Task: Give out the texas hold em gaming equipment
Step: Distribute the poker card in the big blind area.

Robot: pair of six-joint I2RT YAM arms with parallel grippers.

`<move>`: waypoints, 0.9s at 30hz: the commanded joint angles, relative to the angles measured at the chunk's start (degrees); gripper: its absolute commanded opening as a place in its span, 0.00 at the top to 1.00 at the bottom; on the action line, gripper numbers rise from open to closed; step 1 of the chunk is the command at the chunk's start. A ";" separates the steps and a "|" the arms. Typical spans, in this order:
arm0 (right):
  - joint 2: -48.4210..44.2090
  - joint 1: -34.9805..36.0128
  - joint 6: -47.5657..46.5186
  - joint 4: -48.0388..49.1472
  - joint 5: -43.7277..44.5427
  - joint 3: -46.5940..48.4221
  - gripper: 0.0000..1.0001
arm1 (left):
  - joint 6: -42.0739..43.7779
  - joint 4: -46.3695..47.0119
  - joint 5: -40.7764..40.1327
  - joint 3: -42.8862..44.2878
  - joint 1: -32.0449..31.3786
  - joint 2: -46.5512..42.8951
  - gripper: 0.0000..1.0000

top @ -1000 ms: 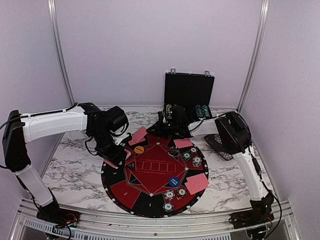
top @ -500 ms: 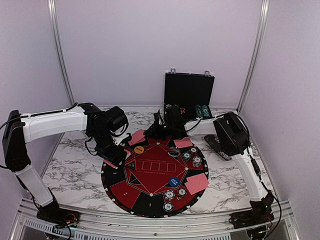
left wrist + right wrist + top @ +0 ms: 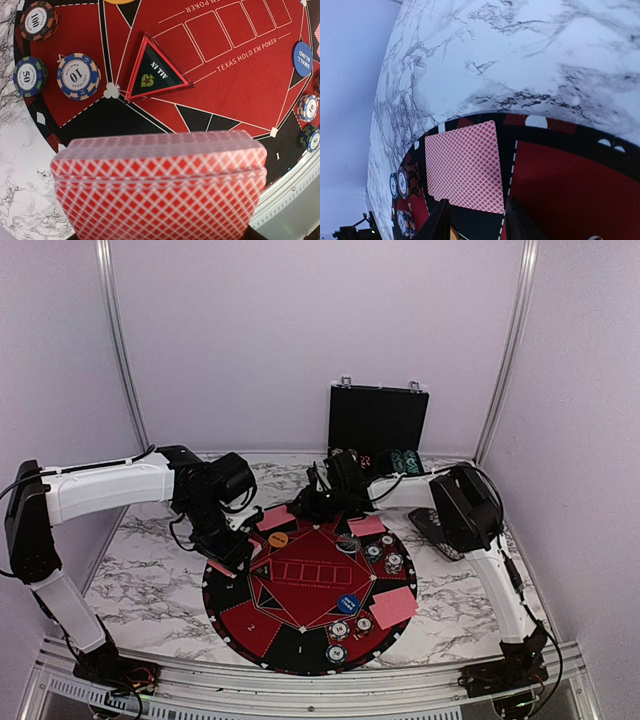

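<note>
Marble table [image 3: 150,580], pale walls; mat [image 3: 262,628] in the middle. Dealing looks partly done: cards [image 3: 393,607] lie at three spots round the mat's rim, the far-left card [image 3: 465,165] just beyond the right gripper [image 3: 477,207], whose jaws stand apart with nothing between them; chips [image 3: 385,555] sit by several seats; orange button [image 3: 278,538] and blue button [image 3: 348,603] are out. Left gripper [image 3: 225,558] clamps the deck [image 3: 160,185], thick, above the mat's left side, so more dealing seems left. Case [image 3: 378,425] at the back stands open with teal chips [image 3: 405,462] in it; dish [image 3: 440,530] is half hidden, contents unclear.
</note>
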 commanded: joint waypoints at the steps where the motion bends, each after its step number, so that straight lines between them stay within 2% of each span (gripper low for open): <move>1: -3.78 0.27 -1.82 -2.87 2.55 -0.13 0.61 | 0.41 0.68 0.99 -0.13 0.22 -2.00 0.50; 11: -12.52 0.32 -2.62 -1.16 0.16 -6.43 0.41 | -0.07 0.68 1.05 0.59 0.05 -1.39 0.50; 22: -24.57 0.31 4.90 13.00 -11.45 -23.50 0.32 | -0.71 0.53 0.86 3.14 -1.24 0.69 0.50; 27: -28.00 0.80 7.18 16.14 -14.31 -28.96 0.29 | -0.87 0.28 0.73 4.11 -1.70 1.24 0.50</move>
